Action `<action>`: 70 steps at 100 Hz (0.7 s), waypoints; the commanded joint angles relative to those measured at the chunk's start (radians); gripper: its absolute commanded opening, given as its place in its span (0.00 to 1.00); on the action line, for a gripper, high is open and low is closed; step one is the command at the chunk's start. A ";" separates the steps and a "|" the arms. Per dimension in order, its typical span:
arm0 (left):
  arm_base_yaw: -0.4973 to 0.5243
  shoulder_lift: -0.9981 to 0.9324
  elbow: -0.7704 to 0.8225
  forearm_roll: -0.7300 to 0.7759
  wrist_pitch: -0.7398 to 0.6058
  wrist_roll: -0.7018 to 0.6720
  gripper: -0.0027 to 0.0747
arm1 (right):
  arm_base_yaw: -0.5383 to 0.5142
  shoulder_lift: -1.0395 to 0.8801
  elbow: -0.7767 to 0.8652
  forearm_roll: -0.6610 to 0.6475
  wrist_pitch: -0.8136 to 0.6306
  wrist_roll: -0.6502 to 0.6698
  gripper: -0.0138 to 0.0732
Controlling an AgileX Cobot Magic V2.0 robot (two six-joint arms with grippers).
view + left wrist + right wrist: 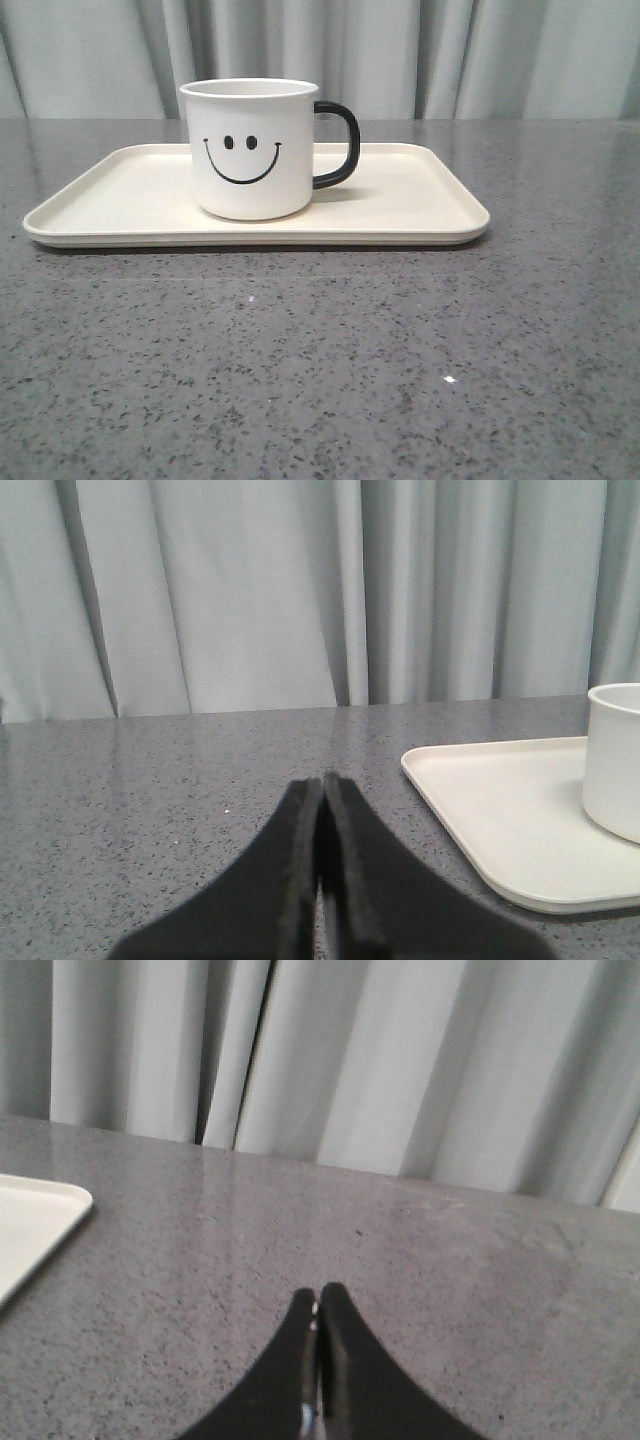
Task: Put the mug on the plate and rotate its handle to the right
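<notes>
mug (250, 150) sits upright on the plate (420, 205), roughly mid-plate, smiley facing the front camera, handle (338, 145) sticking out toward the robot's right. Looks like both task conditions are met, so I'd judge nothing is left but a check. Left hand (322, 785): fingers pressed together, holding nothing, low over the desk (320, 370) off the plate's left end; mug lies to its right, past the plate corner. Right hand (318, 1300): also closed flat and empty, off the plate's right end, only a plate corner in its view. If the handle needs a trim, the right hand is on the handle's side. Neither hand shows in the front view.
</notes>
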 commanded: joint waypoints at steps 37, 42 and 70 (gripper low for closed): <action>0.001 -0.030 0.009 -0.012 -0.073 -0.005 0.01 | -0.099 -0.019 0.230 -0.004 -0.293 0.002 0.03; 0.001 -0.030 0.009 -0.012 -0.073 -0.005 0.01 | -0.099 -0.019 0.256 -0.003 -0.325 0.002 0.03; 0.001 -0.030 0.009 -0.012 -0.073 -0.005 0.01 | -0.099 -0.019 0.272 -0.002 -0.341 0.002 0.03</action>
